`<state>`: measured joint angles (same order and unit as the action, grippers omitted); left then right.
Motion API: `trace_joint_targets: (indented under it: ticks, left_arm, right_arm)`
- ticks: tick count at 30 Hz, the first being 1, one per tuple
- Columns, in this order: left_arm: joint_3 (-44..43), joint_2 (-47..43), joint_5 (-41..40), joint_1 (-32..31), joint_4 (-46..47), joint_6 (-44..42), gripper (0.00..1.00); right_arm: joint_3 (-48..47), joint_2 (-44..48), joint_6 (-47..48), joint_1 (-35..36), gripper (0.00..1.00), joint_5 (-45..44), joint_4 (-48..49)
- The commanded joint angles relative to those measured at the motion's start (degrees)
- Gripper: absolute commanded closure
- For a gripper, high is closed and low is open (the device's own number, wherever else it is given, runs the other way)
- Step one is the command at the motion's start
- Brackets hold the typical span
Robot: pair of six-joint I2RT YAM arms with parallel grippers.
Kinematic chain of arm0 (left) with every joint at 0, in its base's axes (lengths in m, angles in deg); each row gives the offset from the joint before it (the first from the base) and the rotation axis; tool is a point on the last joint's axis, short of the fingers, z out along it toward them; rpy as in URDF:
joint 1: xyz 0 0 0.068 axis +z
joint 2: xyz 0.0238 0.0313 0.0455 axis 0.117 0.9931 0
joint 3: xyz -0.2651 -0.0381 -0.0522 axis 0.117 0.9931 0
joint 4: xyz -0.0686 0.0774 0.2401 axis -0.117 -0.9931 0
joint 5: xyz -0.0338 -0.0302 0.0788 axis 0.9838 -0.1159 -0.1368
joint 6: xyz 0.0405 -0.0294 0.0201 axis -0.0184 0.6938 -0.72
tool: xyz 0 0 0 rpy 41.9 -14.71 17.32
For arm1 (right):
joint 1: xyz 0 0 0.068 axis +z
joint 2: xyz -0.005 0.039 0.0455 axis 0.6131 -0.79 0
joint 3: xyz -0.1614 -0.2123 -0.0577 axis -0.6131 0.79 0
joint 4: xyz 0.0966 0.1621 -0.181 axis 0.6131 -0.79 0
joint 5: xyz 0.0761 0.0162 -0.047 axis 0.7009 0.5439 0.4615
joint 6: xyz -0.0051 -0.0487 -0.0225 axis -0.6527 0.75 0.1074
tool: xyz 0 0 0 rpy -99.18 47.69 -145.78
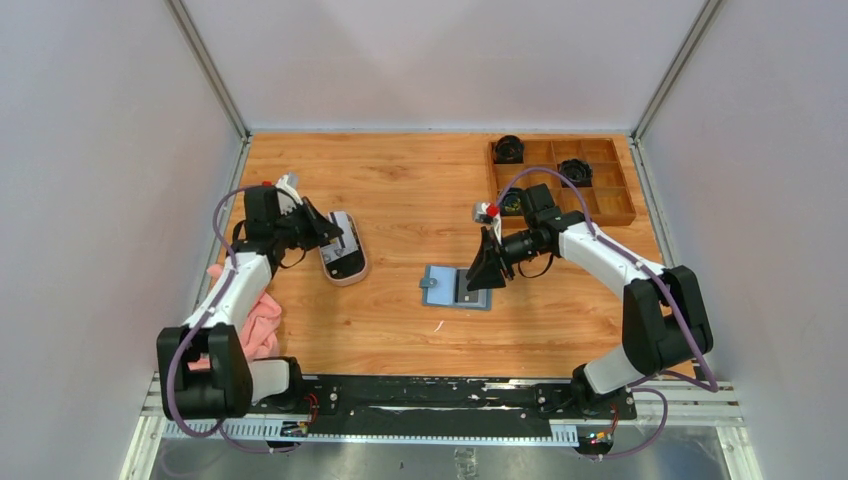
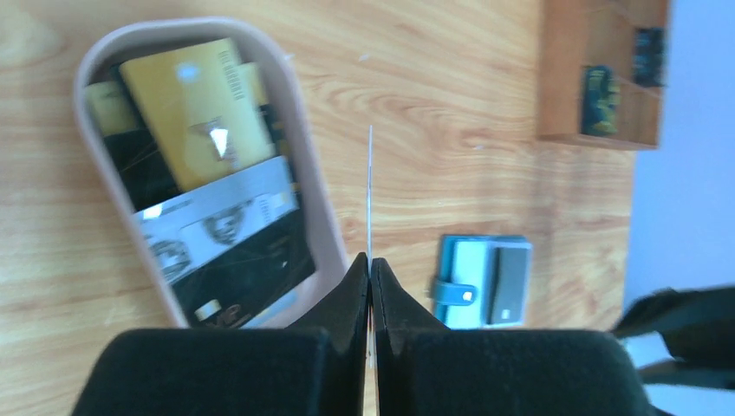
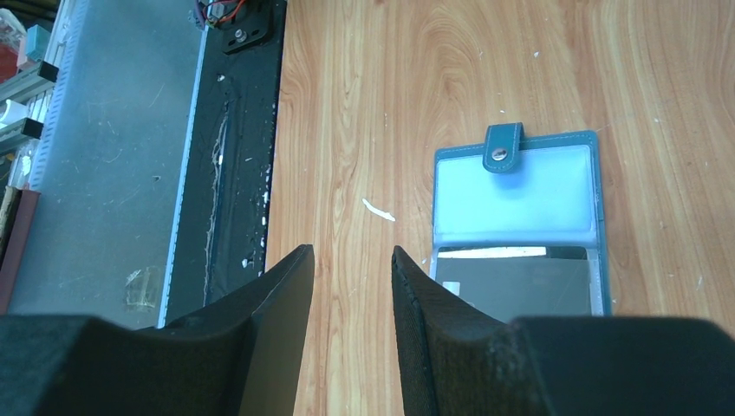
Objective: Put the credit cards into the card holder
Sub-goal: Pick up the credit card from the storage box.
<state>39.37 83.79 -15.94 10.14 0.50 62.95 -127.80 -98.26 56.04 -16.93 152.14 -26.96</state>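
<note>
Your left gripper (image 2: 370, 262) pinches one credit card (image 2: 370, 178) edge-on beside the dish (image 2: 308, 173); your right gripper (image 3: 351, 256) hangs parted, apparently empty, by the open card holder (image 3: 518, 199).

A brown wooden compartment tray (image 1: 612, 218) holding black round items (image 1: 508, 149) sits at the far right corner of the orange wooden table (image 1: 400, 180). A crumpled pink cloth (image 1: 262, 318) lies at the left edge, and a small oval white dish (image 2: 305, 178) is near it.

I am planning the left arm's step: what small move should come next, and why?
Probably carry the thin plastic card, pinched edge-on in the shut left gripper, toward the open teal-blue wallet: it is outside the oval white dish.
</note>
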Motion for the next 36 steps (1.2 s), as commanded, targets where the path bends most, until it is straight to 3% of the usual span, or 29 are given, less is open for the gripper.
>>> trace_joint_targets:
  ticks: [1,7,12,14,18,24,29,36]
  left_arm:
    - [1.89,-7.16,14.83,-1.26,10.08,2.59,1.0]
    - [2.76,-19.68,10.79,-18.67,10.44,-16.45,1.0]
    - [5.15,-27.55,-1.63,-35.03,10.7,-37.16,1.0]
    - [5.92,-29.95,-6.17,-39.85,10.92,-42.42,1.0]
    - [6.78,-32.57,-14.05,-48.78,11.16,-51.2,1.0]
    - [4.75,-28.08,-19.63,-59.44,11.16,-58.14,1.0]
    - [4.92,-24.29,-18.46,-61.66,16.62,-56.75,1.0]
    - [8.09,-21.21,-13.55,-61.69,27.11,-44.01,1.0]
  right_arm:
    - [-1.38,2.35,1.63,0.73,0.58,3.46,-2.31]
    - [-6.21,6.22,4.17,0.5,0.57,6.69,-8.1]
    - [-11.4,9.2,12.51,-1.36,0.57,9.72,-18.1]
    - [-13.92,9.81,20.65,-2.29,0.56,10.33,-25.11]
    - [-17.98,10.21,47.8,-2.52,0.5,10.82,-43.87]
    - [-18.5,10.33,76.54,-2.52,0.3,14.22,-60.81]
    - [-18.72,10.15,74.86,-2.53,0.32,14.79,-60.41]
    - [-15.48,11.05,56.0,-2.6,0.43,15.75,-46.33]
